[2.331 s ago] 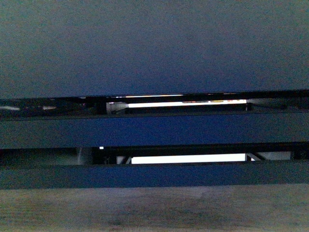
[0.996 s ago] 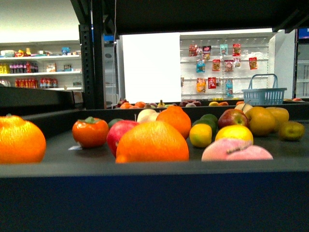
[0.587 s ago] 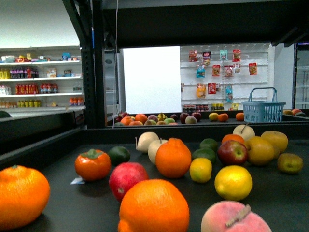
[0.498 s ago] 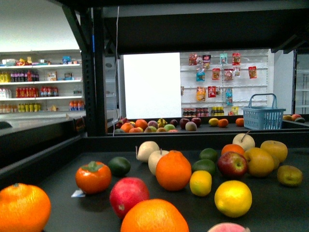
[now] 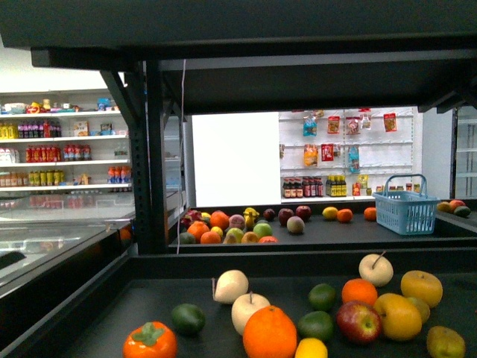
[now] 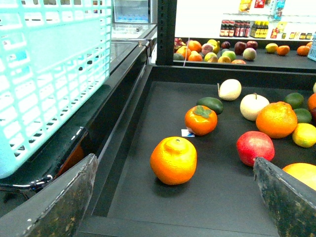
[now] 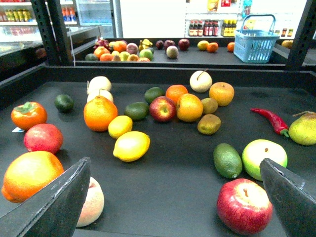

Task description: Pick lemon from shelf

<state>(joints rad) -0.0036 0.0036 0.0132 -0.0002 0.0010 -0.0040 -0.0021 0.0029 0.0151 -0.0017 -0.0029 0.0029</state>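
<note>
The lemon point(image 7: 131, 146), bright yellow and oval, lies on the dark tray of the black shelf point(image 7: 168, 197) among other fruit. It shows only in the right wrist view. My right gripper point(image 7: 175, 160) is open over the tray's front part, with the lemon beyond its fingertips and to one side. A peach point(image 7: 91, 201) sits by one finger and a red apple point(image 7: 244, 206) by the other. My left gripper point(image 6: 174, 158) is open near the tray's front rim point(image 6: 148, 229), with a dimpled orange fruit point(image 6: 173, 160) just ahead between the fingers. Neither gripper shows in the front view.
A smaller yellow fruit point(image 7: 120, 126), an orange point(image 7: 100, 112), an avocado point(image 7: 227, 159), a green apple point(image 7: 264, 157) and a red chilli point(image 7: 269, 120) lie around. A pale blue basket point(image 6: 49, 74) hangs close by the left gripper. Another basket point(image 5: 406, 203) stands on the far tray.
The front view has risen from the shelf's dark front panels to above the tray. The fruit has slid down the picture and the lemon has dropped out of it.
</note>
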